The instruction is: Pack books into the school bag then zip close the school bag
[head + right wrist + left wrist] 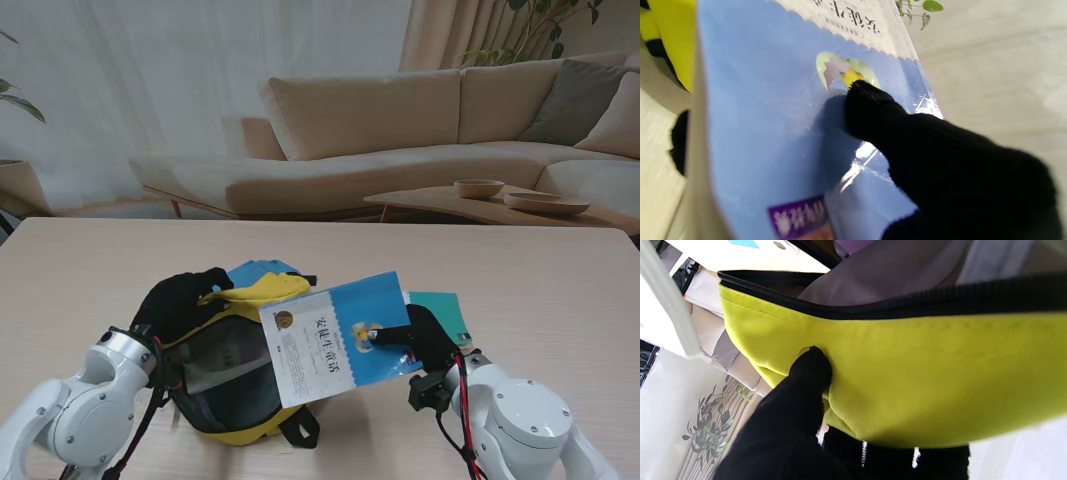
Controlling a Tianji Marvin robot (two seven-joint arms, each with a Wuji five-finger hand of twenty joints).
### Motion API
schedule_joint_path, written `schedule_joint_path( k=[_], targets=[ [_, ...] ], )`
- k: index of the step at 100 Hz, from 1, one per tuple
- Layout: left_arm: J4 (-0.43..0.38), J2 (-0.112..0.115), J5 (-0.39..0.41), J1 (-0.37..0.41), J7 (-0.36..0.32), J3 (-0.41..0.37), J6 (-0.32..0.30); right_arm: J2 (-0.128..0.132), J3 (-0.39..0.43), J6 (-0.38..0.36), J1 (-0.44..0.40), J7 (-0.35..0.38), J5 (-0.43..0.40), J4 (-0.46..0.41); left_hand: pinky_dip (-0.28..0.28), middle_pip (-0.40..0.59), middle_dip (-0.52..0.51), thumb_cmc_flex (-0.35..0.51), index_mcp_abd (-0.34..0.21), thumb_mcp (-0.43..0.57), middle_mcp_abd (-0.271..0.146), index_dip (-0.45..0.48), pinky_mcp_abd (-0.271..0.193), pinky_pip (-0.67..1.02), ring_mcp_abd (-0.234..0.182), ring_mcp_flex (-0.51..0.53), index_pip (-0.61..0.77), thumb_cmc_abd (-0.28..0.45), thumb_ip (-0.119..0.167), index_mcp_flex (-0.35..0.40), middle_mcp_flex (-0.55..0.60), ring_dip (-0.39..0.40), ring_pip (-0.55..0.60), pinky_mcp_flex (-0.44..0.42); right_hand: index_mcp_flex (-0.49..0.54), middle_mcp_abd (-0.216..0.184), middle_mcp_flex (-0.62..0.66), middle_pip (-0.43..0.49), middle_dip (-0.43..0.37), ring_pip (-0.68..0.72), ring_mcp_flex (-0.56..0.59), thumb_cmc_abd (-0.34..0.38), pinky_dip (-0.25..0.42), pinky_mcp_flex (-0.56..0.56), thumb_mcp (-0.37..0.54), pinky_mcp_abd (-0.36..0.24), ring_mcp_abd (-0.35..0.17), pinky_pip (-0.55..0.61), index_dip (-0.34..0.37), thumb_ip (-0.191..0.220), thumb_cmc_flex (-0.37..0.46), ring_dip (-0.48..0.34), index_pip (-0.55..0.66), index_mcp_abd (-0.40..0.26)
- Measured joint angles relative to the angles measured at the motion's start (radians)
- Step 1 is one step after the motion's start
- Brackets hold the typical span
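Right hand (425, 340) holds a blue book (335, 340) over the school bag (228, 375).

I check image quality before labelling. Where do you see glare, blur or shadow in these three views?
Right wrist view: glare streaks on the glossy blue book, the right hand soft and near. Left wrist view: the yellow bag slightly blurred, the left hand dark. Stand view: even daylight, soft shadows.

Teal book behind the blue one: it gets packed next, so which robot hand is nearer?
Right. The right robot hand is beside the teal book; the left robot hand is across the school bag.
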Motion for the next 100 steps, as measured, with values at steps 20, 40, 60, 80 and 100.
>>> schedule_joint_path(
  k=[20,40,60,80,100],
  targets=[
    [-0.001,-0.008,-0.008,0.002,0.046,0.000,0.009,0.001,-0.055,0.071,0.020,0.005,-0.018,0.013,0.001,0.009,-0.001,0.000,0.002,0.000,0.001,0.005,0.000,0.001,0.000,0.000,0.000,0.000,0.000,0.000,0.000,0.000,0.008,0.003,0.000,0.002,0.000,0.000,-0.002,0.004,0.000,0.000,-0.010,0.007,0.000,0.000,0.003,0.003,-0.002,0.000,0.000,0.000,0.001,0.002],
    [0.001,-0.015,-0.022,-0.004,0.079,-0.001,0.003,-0.007,-0.110,0.153,0.046,-0.044,-0.011,0.028,0.001,0.019,-0.010,0.002,0.011,0.000,0.006,0.005,0.001,0.010,0.000,0.002,0.000,0.000,0.000,0.000,0.000,0.000,0.009,0.004,0.000,0.004,0.000,0.001,-0.009,0.012,0.000,0.000,-0.011,0.010,0.000,0.001,0.005,0.004,-0.003,0.000,0.000,0.000,0.001,0.008],
    [0.002,-0.017,-0.024,-0.009,0.085,-0.002,-0.006,-0.029,-0.179,0.241,0.096,-0.120,-0.004,0.053,0.001,0.021,-0.011,0.003,0.011,0.000,0.006,0.005,0.001,0.010,0.000,0.002,0.000,0.000,0.000,0.000,0.000,0.000,0.009,0.004,0.000,0.009,0.000,0.001,-0.013,0.012,0.000,0.000,-0.021,0.014,0.000,0.002,0.006,0.005,-0.007,0.000,0.000,0.000,0.001,0.010],
    [0.001,-0.017,-0.023,-0.009,0.078,-0.005,-0.018,-0.075,-0.249,0.288,0.157,-0.255,0.018,0.088,0.001,0.021,-0.011,0.004,0.011,0.000,0.006,0.006,0.001,0.010,0.000,0.002,0.006,0.000,0.000,0.000,0.000,0.000,0.009,0.004,0.000,0.010,0.000,0.001,-0.022,0.016,0.001,0.000,-0.033,0.022,0.000,0.003,0.009,0.005,-0.027,0.000,0.000,0.000,0.006,0.020],
    [-0.001,-0.015,-0.011,-0.006,0.069,0.001,-0.028,-0.118,-0.297,0.363,0.206,-0.333,0.043,0.100,0.001,0.022,-0.011,0.006,0.011,0.000,0.006,0.016,0.001,0.010,0.000,0.001,0.007,0.000,0.000,0.000,0.000,0.000,0.009,0.000,0.000,0.012,0.000,0.001,-0.032,0.024,0.001,0.000,-0.037,0.023,0.000,0.004,0.011,0.008,-0.038,0.000,0.000,-0.001,0.009,0.026]
  ],
)
